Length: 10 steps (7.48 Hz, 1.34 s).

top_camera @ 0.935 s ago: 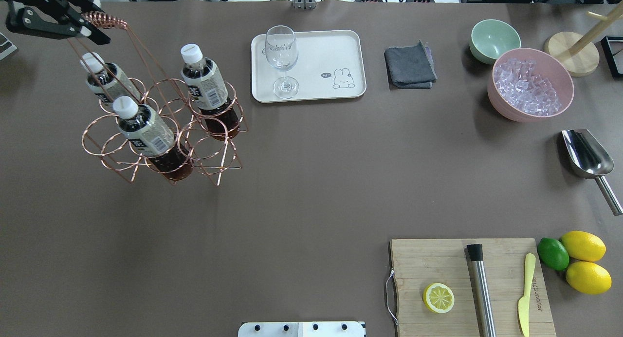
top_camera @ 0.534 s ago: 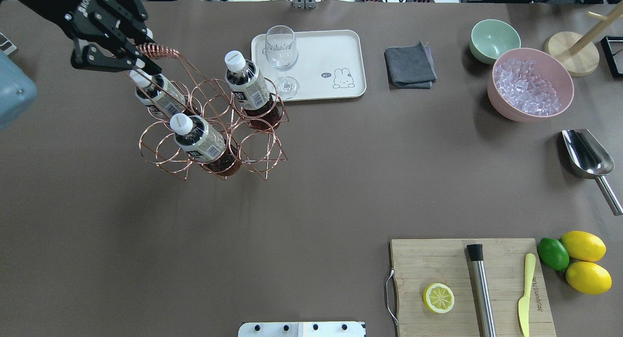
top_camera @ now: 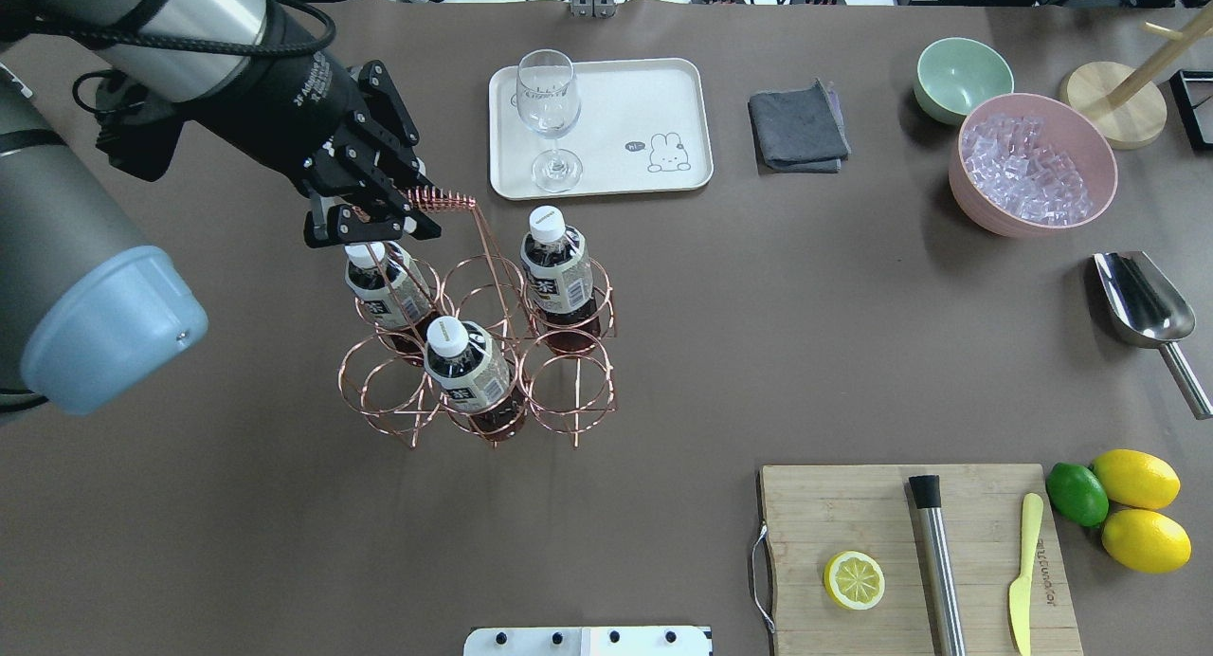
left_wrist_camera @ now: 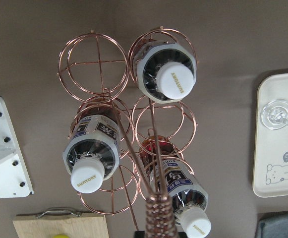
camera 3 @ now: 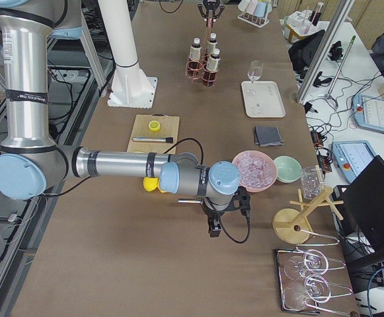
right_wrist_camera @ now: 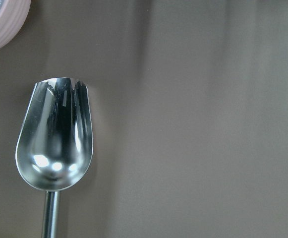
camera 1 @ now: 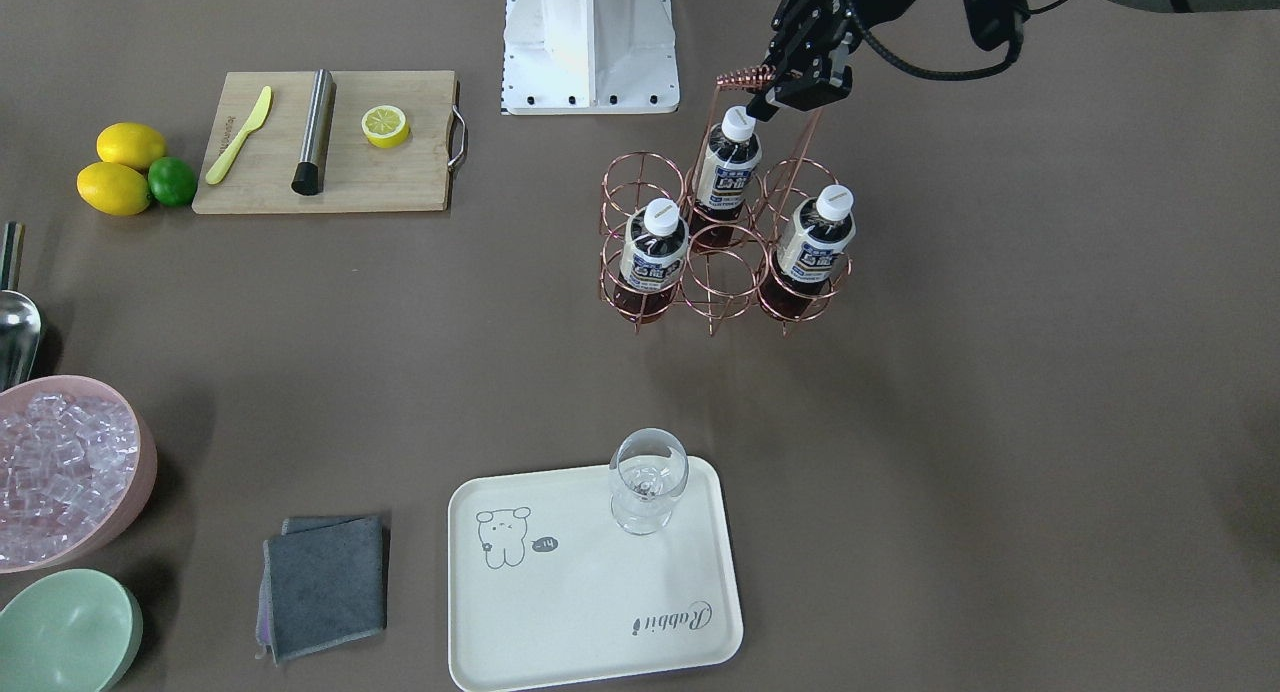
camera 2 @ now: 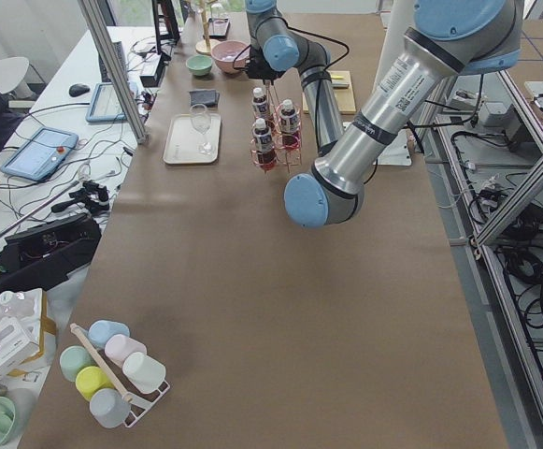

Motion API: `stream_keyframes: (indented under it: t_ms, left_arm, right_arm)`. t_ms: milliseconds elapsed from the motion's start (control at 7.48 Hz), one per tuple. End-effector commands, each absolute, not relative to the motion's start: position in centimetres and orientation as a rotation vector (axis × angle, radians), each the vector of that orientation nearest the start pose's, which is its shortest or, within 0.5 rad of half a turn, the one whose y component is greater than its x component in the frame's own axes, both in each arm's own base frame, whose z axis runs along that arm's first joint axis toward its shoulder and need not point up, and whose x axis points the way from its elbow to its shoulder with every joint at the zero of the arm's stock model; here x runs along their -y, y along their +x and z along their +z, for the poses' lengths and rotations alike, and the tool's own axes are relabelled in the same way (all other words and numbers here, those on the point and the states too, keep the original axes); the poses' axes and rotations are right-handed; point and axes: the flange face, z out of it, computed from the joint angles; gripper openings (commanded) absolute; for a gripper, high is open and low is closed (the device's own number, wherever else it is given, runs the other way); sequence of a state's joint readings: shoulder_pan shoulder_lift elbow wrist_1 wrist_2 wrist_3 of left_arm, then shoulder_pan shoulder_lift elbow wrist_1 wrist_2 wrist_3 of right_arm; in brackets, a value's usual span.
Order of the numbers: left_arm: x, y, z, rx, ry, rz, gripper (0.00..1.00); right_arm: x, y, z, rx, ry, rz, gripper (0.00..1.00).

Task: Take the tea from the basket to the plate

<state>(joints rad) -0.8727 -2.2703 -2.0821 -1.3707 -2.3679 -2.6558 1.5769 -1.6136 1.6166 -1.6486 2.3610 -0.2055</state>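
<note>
Overhead and front-facing cameras look steeply down from opposite sides of the table (top_camera: 663, 334), sharing basket (top_camera: 493, 296) and plate (top_camera: 616, 97).

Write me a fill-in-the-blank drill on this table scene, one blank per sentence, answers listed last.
1. The copper wire basket holds ____ tea bottles.
2. The left gripper is shut on the basket's coiled ____.
3. The wine glass stands ____ on the cream tray.
4. The ice cubes fill the ____ bowl, not the mint-green bowl.
Missing words: three; handle; upright; pink.
</note>
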Motion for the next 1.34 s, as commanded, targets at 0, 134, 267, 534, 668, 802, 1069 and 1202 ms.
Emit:
stream_keyframes:
  t_ms: [0, 134, 267, 534, 668, 802, 1069, 1202]
  left_arm:
    - [43.8, 30.7, 3.7, -0.956, -0.940, -1.353, 0.00]
    - [43.4, 31.5, 3.2, -0.955, -0.945, -1.360, 0.00]
    - [43.3, 32.7, 1.6, -0.968, -0.936, -1.364, 0.00]
    - [42.3, 34.7, 0.9, -0.961, -0.948, -1.361, 0.00]
    - [41.6, 35.4, 0.8, -0.969, -0.955, -1.333, 0.00]
    - [41.2, 36.0, 1.0, -0.977, -0.960, -1.314, 0.00]
    - [40.4, 37.8, 1.0, -0.990, -0.968, -1.270, 0.00]
    - [39.7, 38.9, 0.9, -1.006, -0.968, -1.247, 0.00]
  right_arm:
    - [46.7, 6.5, 66.3, 0.793, 0.014, -0.160, 1.00]
    - [46.7, 6.5, 66.3, 0.793, 0.014, -0.160, 1.00]
    - [46.7, 6.5, 66.2, 0.793, 0.018, -0.162, 1.00]
    - [46.7, 6.5, 66.3, 0.793, 0.015, -0.161, 1.00]
    - [46.6, 6.6, 66.4, 0.792, 0.013, -0.161, 1.00]
    - [46.6, 6.6, 66.5, 0.792, 0.010, -0.160, 1.00]
    - [46.3, 6.5, 66.6, 0.794, 0.009, -0.160, 1.00]
    - [46.3, 6.5, 66.6, 0.794, 0.009, -0.160, 1.00]
